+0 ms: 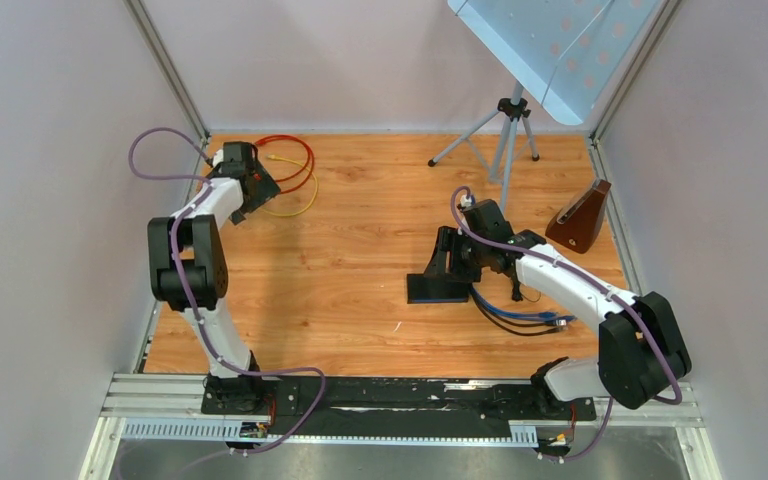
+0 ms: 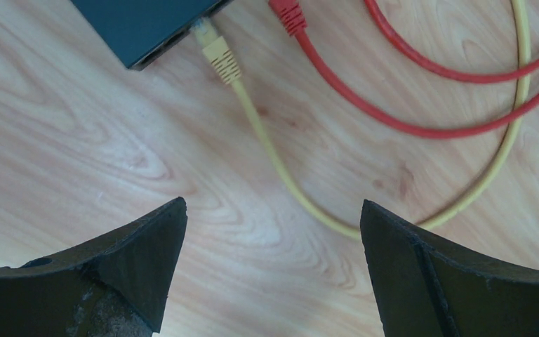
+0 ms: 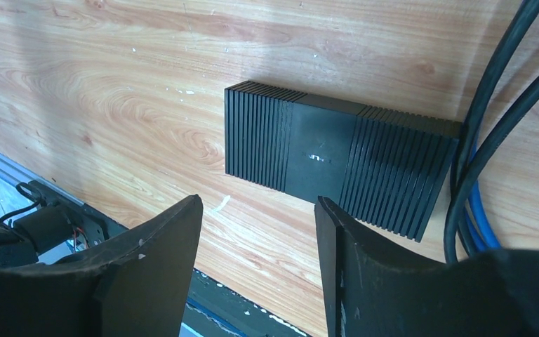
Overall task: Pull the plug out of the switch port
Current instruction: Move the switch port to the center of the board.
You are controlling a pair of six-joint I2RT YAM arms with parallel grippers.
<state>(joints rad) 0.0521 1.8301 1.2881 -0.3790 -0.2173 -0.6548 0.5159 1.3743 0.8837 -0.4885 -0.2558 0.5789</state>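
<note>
In the left wrist view a dark blue-grey switch [image 2: 147, 28] lies at the top left. A yellow plug [image 2: 215, 53] has its clear tip at the switch's port face; I cannot tell whether it is seated. Beside it lies a red plug [image 2: 286, 14]. The yellow cable [image 2: 288, 182] runs between the tips of my left gripper [image 2: 272, 203], which is open and holds nothing. From above, that left gripper [image 1: 252, 188] sits at the back left beside the cable loops [image 1: 295, 175]. My right gripper [image 3: 258, 200] is open and empty, hovering over a black ribbed box [image 3: 337, 158].
Blue and black cables [image 1: 520, 315] trail from the black box [image 1: 438, 290] toward the right arm. A tripod [image 1: 505, 130] and a brown wedge-shaped object [image 1: 582, 215] stand at the back right. A metal rail [image 1: 400, 400] runs along the near edge.
</note>
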